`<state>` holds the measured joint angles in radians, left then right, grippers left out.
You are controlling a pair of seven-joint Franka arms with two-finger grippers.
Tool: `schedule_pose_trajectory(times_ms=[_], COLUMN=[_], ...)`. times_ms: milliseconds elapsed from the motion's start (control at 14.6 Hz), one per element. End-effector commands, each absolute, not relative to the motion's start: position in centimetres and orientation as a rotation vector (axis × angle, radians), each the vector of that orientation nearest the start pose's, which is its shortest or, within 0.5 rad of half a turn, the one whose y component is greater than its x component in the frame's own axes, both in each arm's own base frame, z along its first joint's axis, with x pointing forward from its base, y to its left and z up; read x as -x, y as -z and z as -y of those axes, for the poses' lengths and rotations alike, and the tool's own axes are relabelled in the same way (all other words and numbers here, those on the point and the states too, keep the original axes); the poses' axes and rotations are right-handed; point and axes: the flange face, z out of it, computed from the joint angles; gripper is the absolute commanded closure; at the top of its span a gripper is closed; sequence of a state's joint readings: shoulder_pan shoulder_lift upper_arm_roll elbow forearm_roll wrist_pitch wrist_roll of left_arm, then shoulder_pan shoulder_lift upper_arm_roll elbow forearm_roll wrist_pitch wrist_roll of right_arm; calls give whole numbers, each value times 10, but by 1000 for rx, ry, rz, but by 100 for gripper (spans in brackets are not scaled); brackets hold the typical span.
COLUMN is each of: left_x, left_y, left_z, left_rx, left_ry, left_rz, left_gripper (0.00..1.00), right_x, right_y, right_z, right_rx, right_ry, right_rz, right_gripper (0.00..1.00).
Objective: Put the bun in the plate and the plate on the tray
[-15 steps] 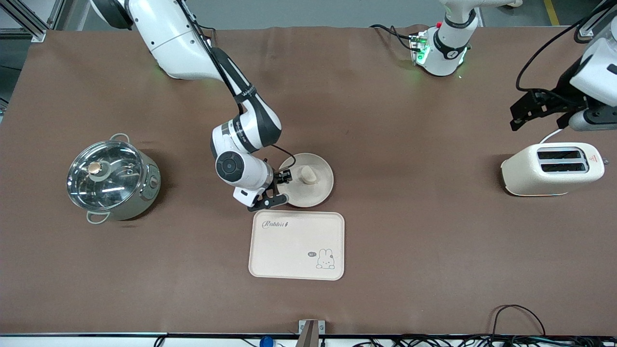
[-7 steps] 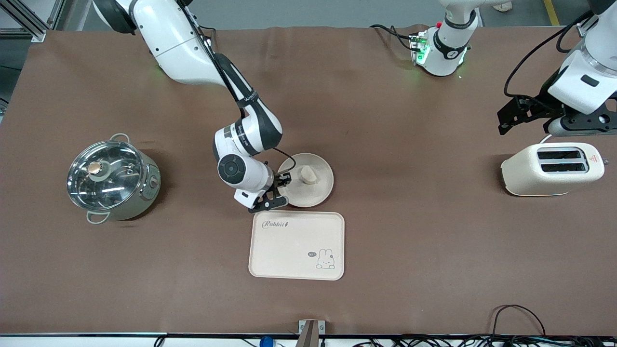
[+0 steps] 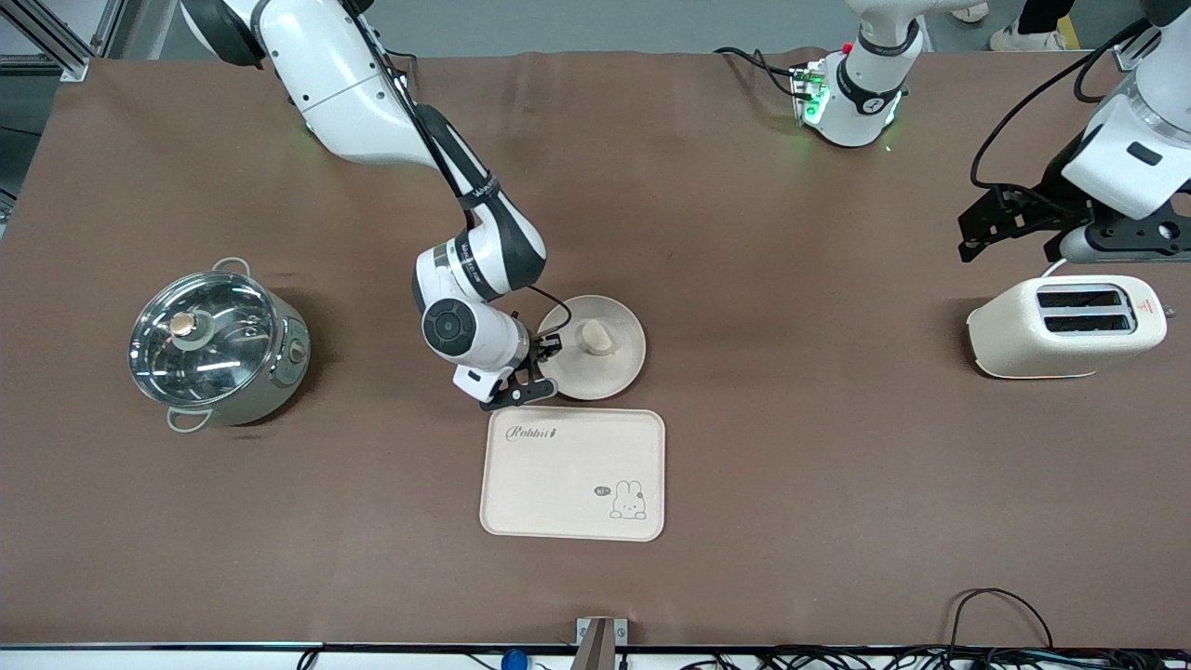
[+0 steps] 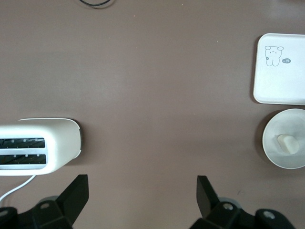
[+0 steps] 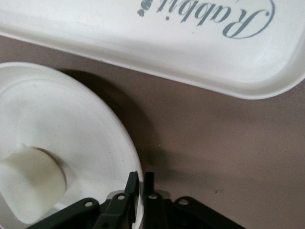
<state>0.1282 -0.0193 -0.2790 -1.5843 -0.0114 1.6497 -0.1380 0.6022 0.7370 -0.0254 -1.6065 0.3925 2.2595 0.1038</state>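
The round cream plate (image 3: 616, 368) lies mid-table with the small white bun (image 3: 595, 338) in it. My right gripper (image 3: 544, 358) is shut on the plate's rim at the side toward the right arm's end. The right wrist view shows one finger inside the plate (image 5: 71, 124) and one outside it, with the bun (image 5: 31, 183) close by. The Rabbit tray (image 3: 572, 475) lies just nearer the front camera than the plate, and its corner (image 5: 157, 43) shows in that wrist view. My left gripper (image 3: 1014, 228) hangs open high above the toaster, holding nothing.
A cream toaster (image 3: 1065, 326) stands at the left arm's end of the table. A steel pot with a glass lid (image 3: 219, 344) stands at the right arm's end. In the left wrist view the toaster (image 4: 38, 152), plate (image 4: 276, 152) and tray (image 4: 281, 71) show.
My right gripper's fingers have closed onto the plate's rim. The plate with the bun has shifted very slightly. The left arm came down a little early on, then held still.
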Motion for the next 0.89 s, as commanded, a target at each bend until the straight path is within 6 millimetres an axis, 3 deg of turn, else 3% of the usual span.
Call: schedule_pose_trajectory(times_ms=[0, 206, 411, 617, 823], left_x=[-556, -555, -555, -555, -555], left_y=[-642, -641, -643, -643, -643], left_z=[84, 85, 86, 84, 83], left_rx=[3174, 3174, 3165, 3172, 3167], left_ry=[147, 135, 141, 138, 141], left_rz=[-43, -50, -53, -58, -118], left_gripper=[0, 0, 0, 0, 0], right_x=[-565, -565, -568, -588, -620], right_y=[-192, -199, -222, -246, -281], right_z=[-385, -381, -382, -371, -362], right_rx=[2878, 2873, 2778, 2710, 2593], right_ry=[-257, -285, -330, -293, -218], right_rz=[302, 292, 185, 88, -30], right_gripper=[99, 100, 100, 100, 100])
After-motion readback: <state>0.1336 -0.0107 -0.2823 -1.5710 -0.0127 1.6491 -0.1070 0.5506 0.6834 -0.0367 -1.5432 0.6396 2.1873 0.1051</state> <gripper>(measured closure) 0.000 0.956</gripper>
